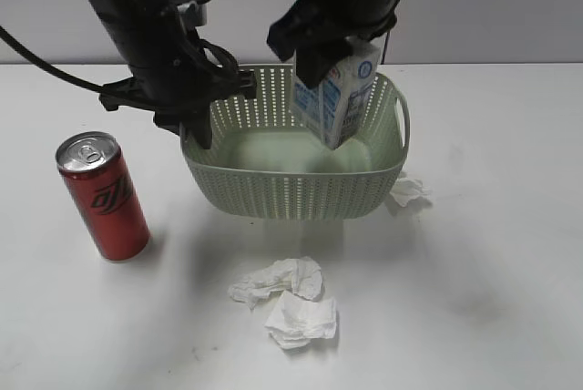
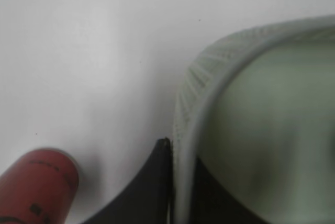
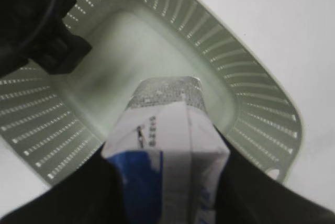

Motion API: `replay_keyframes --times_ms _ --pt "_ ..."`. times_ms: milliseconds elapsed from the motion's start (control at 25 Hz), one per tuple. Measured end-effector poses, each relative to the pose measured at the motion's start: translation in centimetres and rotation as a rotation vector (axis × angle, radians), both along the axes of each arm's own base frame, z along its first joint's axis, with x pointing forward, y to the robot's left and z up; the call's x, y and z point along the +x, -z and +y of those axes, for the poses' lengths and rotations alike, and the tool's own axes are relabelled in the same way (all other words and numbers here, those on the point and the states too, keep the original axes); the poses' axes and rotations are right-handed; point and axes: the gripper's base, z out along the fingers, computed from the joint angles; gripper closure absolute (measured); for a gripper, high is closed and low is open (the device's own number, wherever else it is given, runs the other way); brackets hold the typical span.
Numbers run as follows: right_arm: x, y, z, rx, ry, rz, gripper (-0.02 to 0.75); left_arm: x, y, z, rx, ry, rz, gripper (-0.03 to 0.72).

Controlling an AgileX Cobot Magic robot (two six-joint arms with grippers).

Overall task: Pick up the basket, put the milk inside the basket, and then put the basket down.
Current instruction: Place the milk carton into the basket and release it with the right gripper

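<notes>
The pale sage-green basket is held up above the middle of the table, its floor bare. My left gripper is shut on the basket's left rim, one finger outside the wall and one inside. My right gripper is shut on the white and blue milk carton and holds it tilted over the basket's right half, its lower end below the rim line and above the floor. In the right wrist view the milk hangs between the fingers above the basket floor.
A red soda can stands left of the basket and shows in the left wrist view. Two crumpled tissues lie in front of the basket and another by its right corner. The table is white.
</notes>
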Motion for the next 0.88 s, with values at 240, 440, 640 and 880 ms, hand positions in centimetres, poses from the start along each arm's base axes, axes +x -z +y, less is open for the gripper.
replay_keyframes --times_ms 240,440,640,880 --pt "1.6 3.4 0.7 -0.080 -0.019 -0.001 0.451 0.0 0.0 0.0 0.001 0.007 -0.001 0.681" --pt "2.0 4.1 1.2 -0.061 -0.005 -0.004 0.454 0.0 0.0 -0.1 0.000 0.014 -0.005 0.681" --pt "2.0 4.4 1.3 -0.058 -0.008 0.014 0.454 0.0 0.0 0.0 0.005 0.024 -0.006 0.681" --pt "1.6 4.5 1.2 -0.094 -0.073 0.038 0.362 0.0 0.0 -0.1 0.007 0.029 -0.008 0.681"
